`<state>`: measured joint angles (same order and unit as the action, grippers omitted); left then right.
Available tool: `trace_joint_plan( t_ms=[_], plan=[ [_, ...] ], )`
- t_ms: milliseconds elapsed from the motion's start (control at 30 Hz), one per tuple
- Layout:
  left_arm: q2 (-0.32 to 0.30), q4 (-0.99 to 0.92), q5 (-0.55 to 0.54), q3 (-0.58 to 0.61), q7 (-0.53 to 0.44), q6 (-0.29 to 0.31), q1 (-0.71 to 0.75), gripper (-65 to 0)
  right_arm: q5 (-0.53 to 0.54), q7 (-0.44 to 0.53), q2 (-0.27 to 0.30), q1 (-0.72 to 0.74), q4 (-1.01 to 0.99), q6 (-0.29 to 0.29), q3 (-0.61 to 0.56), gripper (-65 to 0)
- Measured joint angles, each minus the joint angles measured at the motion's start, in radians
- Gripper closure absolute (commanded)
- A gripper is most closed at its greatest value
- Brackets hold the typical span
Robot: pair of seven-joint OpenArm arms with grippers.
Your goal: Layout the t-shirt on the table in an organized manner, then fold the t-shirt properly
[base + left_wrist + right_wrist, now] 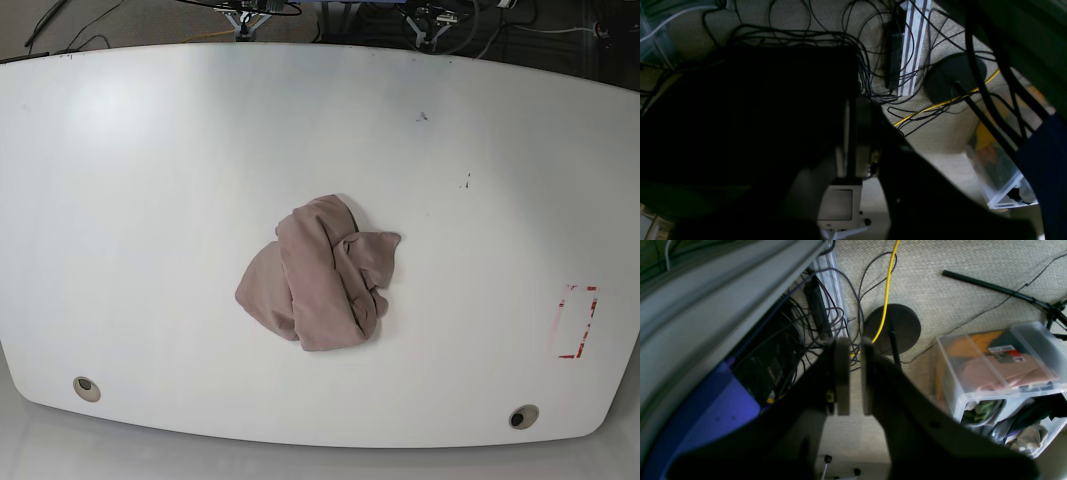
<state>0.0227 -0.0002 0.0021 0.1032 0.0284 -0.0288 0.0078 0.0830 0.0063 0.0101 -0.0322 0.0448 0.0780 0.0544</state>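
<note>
The t-shirt lies in a crumpled mauve-brown heap near the middle of the white table, with no sleeve or hem spread out. Both grippers show at the top edge of the base view. In the right wrist view my right gripper hangs beside the table's edge over the carpeted floor, its two pads almost touching with nothing between them. The left wrist view is very dark; my left gripper shows there as a dim silhouette above the floor, jaws together and holding nothing.
The table has two round grommet holes near its front edge and a red tape rectangle at the right. Below are tangled cables, a yellow cable, a black stand base and a clear storage bin.
</note>
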Motion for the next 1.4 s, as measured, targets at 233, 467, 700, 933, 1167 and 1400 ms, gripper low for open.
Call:
trace_joint_plan(
  t_ms=[233, 467, 700, 933, 1167, 1400],
  plan=[
    [0.000, 0.000, 0.000, 0.000, 0.001, 0.000, 0.003, -2.7, 0.000, 0.000, 0.000, -0.002, 0.000, 0.000, 0.001, -5.0],
    [-0.001, 0.000, 0.000, 0.000, 0.000, 0.000, 0.002, -2.7, 0.000, 0.000, 0.000, -0.002, 0.000, 0.000, 0.000, -5.0],
    [0.000, 0.000, 0.000, 0.001, -0.003, 0.000, -0.003, -2.9, 0.000, 0.000, 0.001, -0.002, 0.000, 0.000, -0.002, -4.9],
    [0.000, 0.000, 0.000, 0.002, -0.014, 0.000, -0.003, -2.8, 0.000, 0.000, 0.001, -0.002, 0.000, 0.000, -0.002, -5.0],
    [0.000, 0.000, 0.000, 0.002, -0.015, 0.000, -0.003, -3.0, 0.000, 0.000, 0.000, -0.002, 0.000, 0.000, -0.002, -5.1],
    [-0.001, 0.000, 0.000, 0.002, -0.015, 0.004, -0.005, -3.1, 0.000, 0.000, 0.001, -0.002, 0.001, 0.000, -0.002, -5.1]
  ],
)
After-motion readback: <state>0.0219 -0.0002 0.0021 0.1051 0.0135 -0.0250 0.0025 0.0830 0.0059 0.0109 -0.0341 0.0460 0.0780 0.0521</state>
